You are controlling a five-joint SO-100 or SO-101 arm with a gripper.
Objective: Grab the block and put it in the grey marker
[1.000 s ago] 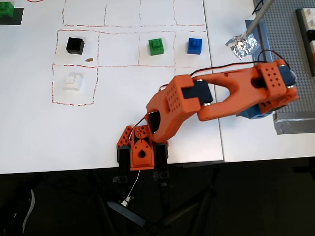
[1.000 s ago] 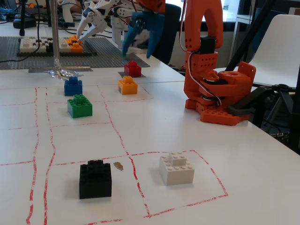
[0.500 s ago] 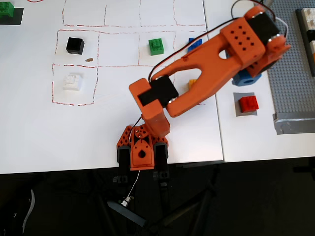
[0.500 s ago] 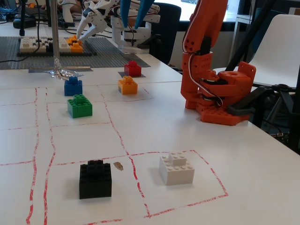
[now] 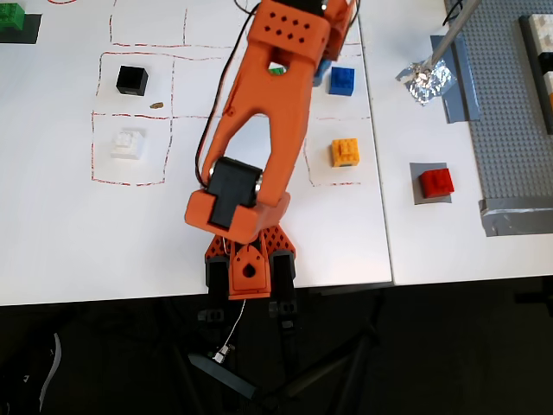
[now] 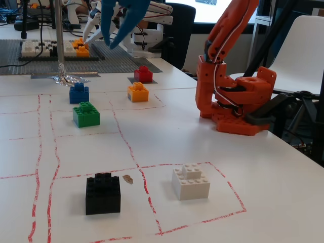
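- Swinging away since half a second ago, the arm (image 5: 259,130) now reaches toward twelve o'clock in the overhead view.
- Blue gripper (image 6: 117,36) hangs shut, empty.
- Red block (image 5: 435,182) sits on the grey marker (image 5: 416,195); best retreat without brushing the bricks.

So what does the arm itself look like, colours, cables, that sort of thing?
The arm is orange printed plastic with rows of small round holes, black servo blocks at the joints, and thin red and black cables along it. The end effector has blue fingers. Its base is orange too.
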